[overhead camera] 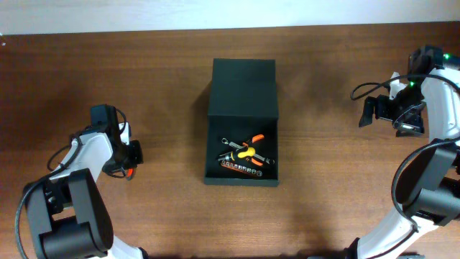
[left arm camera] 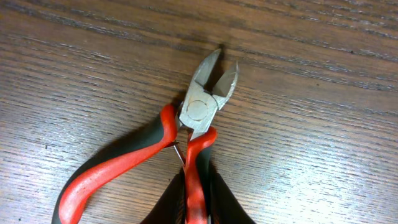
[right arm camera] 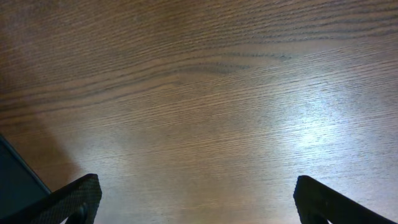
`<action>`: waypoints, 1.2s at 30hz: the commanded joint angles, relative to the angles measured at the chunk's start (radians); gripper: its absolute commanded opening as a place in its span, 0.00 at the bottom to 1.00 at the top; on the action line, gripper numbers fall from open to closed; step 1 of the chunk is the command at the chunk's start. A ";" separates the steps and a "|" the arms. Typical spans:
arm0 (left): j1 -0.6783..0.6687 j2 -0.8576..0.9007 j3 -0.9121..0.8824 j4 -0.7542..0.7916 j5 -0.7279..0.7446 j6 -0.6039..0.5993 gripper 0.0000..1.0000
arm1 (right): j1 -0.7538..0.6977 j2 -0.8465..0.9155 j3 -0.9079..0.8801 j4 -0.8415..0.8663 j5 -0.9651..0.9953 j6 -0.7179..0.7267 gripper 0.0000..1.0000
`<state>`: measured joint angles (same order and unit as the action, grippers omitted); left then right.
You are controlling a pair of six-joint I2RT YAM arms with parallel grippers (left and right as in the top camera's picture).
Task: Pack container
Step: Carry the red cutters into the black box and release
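The container [overhead camera: 241, 178] is a dark green-black box in the middle of the table, its lid [overhead camera: 244, 86] laid open flat behind it. Inside lie an orange-handled tool [overhead camera: 248, 150], a wrench and a row of sockets [overhead camera: 241, 169]. My left gripper [overhead camera: 129, 160] at the left is shut on one handle of red-and-black side cutters [left arm camera: 200, 115], which rest on the wood with the jaws pointing away. My right gripper [right arm camera: 196, 202] is open and empty over bare wood at the far right [overhead camera: 368, 113].
The wooden table [overhead camera: 338, 194] runs to a pale wall at the back. A dark corner of the container shows at the lower left of the right wrist view [right arm camera: 15, 177]. Cables hang from both arms.
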<state>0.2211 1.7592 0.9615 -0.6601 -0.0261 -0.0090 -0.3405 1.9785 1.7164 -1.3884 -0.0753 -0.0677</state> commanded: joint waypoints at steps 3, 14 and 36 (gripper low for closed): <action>0.005 0.062 -0.028 0.001 -0.052 0.001 0.03 | 0.002 0.006 -0.002 -0.005 0.002 -0.007 0.99; -0.002 0.054 0.019 -0.040 0.008 0.002 0.02 | 0.002 0.006 -0.002 -0.004 0.001 -0.007 0.99; -0.636 -0.172 0.593 -0.415 0.058 0.312 0.02 | 0.000 0.005 -0.002 -0.004 -0.099 -0.003 0.99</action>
<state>-0.3229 1.5742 1.5524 -1.0660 0.0055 0.1802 -0.3405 1.9785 1.7164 -1.3888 -0.1291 -0.0681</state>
